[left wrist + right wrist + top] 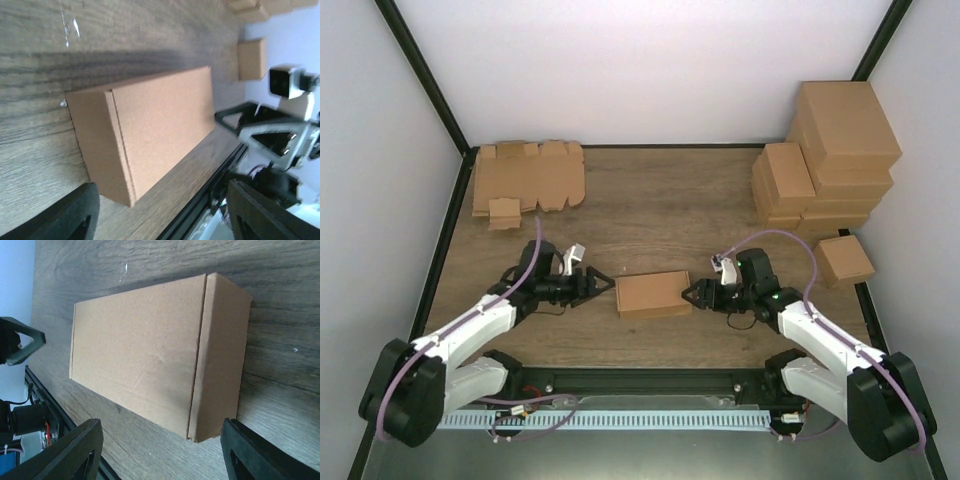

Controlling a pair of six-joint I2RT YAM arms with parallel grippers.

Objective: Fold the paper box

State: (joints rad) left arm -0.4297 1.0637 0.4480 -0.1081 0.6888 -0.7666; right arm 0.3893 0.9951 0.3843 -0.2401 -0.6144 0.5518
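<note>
Right in the middle of the wooden table (650, 215) sits the paper box (653, 294), closed up into a flat brown rectangle with its flaps shut, lying between the two arms. The left gripper (608, 284) points at the box's left end and the right gripper (688, 294) points at its right end, each just beside the cardboard. From overhead you can't really tell if either one is touching it. In the left wrist view the black fingers (70, 220) are spread wide, and the box (160, 125) has only its near corner at the mouth of the gap, with nothing pinched. It's the same deal on the right wrist view: fingers (270, 455) are wide apart, the box (140, 350) is just ahead of them, and there's no grip on it. Over at the back left corner lies a pile of flat cardboard blanks (528, 178) with notched tabs. The back right has a stack of folded boxes (830, 150), plus one small box (845, 260) sitting alone nearer the right arm.
</note>
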